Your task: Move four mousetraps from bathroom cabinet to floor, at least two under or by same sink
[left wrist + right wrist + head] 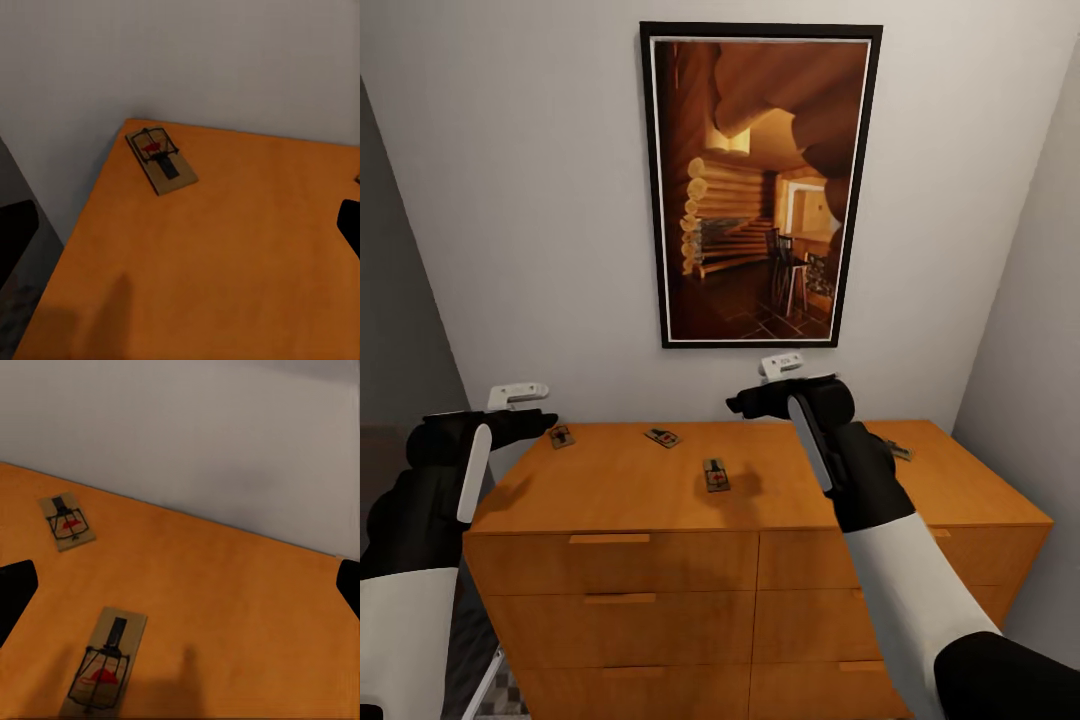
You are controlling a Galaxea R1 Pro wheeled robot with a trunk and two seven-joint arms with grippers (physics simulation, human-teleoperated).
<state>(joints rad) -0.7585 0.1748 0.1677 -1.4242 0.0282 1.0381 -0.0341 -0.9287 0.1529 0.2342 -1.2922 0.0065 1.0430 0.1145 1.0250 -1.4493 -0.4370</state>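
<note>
**Mousetraps not yet lifted from the cabinet**

The left gripper [535, 420], apparently spread and empty, is held near the corner mousetrap [562, 436]. Two more mousetraps [663, 437] [716, 475] are seen on the cabinet [630, 480] top. The right gripper [745, 403], also apparently spread, is empty. A fourth mousetrap [900, 452] is partly hidden.

White walls [510, 200], framed cabin pic [760, 185], dim light
</note>
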